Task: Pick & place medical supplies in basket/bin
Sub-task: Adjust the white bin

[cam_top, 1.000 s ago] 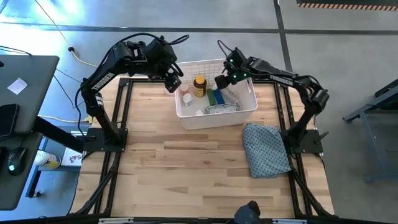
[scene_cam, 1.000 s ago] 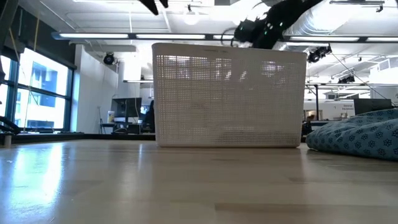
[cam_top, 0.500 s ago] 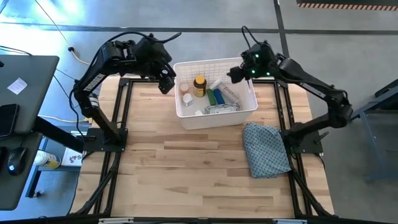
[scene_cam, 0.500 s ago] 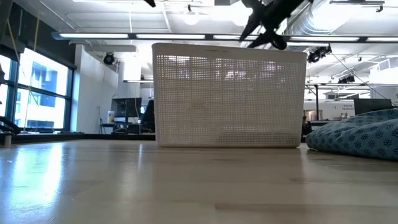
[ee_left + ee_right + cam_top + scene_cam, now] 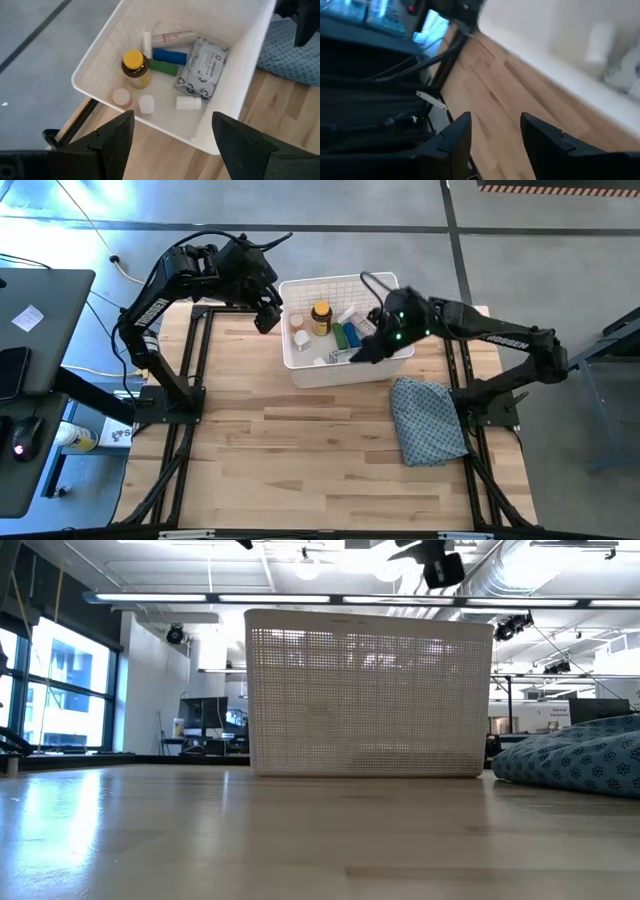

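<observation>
**Eight supplies in the bin, both arms empty**

Eight or so medical supplies lie inside the white lattice bin [image 5: 296,360], which sits at the far middle of the desk [image 5: 300,450]: an amber bottle with a yellow cap [image 5: 135,67], a blue oblong piece [image 5: 169,55] touching a green one [image 5: 162,66], a white tube [image 5: 174,37], a crinkly white packet [image 5: 201,66] and three small white pill bottles [image 5: 188,103] on the bin floor. Nothing loose shows on the desk, so the sorting looks finished or nearly so.

The left gripper [image 5: 267,313] hovers just beside the bin's left wall, fingers [image 5: 116,132] spread and empty, likely parked clear of the other arm. The right gripper [image 5: 368,348] hangs over the bin's near right corner, its fingers [image 5: 456,134] parted with nothing between them. A blue-grey patterned cloth [image 5: 428,420] lies near the bin's right front corner.

Half a second ago the right gripper was above the bin's far right rim; it has swung toward the near side. The left arm has not moved.
</observation>
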You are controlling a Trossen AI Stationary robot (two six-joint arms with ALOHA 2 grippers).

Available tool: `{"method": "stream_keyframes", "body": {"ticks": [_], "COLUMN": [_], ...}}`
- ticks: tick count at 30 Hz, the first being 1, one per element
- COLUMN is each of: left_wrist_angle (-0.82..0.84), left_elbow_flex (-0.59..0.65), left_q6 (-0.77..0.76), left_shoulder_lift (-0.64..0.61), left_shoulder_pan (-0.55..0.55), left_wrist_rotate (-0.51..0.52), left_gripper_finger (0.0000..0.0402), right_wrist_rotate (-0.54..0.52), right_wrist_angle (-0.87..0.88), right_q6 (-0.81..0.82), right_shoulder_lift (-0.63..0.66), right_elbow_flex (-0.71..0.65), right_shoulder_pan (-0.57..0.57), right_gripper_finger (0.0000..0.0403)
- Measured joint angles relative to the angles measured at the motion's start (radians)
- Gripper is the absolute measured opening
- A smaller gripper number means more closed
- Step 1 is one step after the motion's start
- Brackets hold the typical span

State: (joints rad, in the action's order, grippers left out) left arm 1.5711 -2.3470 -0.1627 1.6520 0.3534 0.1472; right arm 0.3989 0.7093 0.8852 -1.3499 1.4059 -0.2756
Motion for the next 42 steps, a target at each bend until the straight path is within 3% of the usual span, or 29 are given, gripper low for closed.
{"method": "stream_keyframes", "body": {"ticks": [8, 15, 26, 42], "left_wrist_angle": [0.0, 0.0, 0.0, 0.0], "left_elbow_flex": [0.0, 0.0, 0.0, 0.0], "left_q6": [0.0, 0.002, 0.002, 0.005], "left_shoulder_lift": [0.0, 0.0, 0.0, 0.0], "left_shoulder_pan": [0.0, 0.0, -0.001, -0.001], "left_wrist_rotate": [-0.009, -0.009, -0.068, -0.071], "left_gripper_finger": [0.0298, 0.0298, 0.0298, 0.0298], "right_wrist_rotate": [-0.191, -0.32, -0.412, -0.448], "right_wrist_angle": [0.14, 0.124, -0.073, -0.117], "right_q6": [0.247, 0.282, 0.322, 0.266], "right_shoulder_lift": [-0.069, -0.221, -0.333, -0.386], "right_elbow_flex": [0.0, 0.002, 0.001, -0.002], "right_shoulder_pan": [0.141, 0.181, 0.181, 0.154], "right_gripper_finger": [0.0161, 0.0161, 0.0161, 0.0161]}}
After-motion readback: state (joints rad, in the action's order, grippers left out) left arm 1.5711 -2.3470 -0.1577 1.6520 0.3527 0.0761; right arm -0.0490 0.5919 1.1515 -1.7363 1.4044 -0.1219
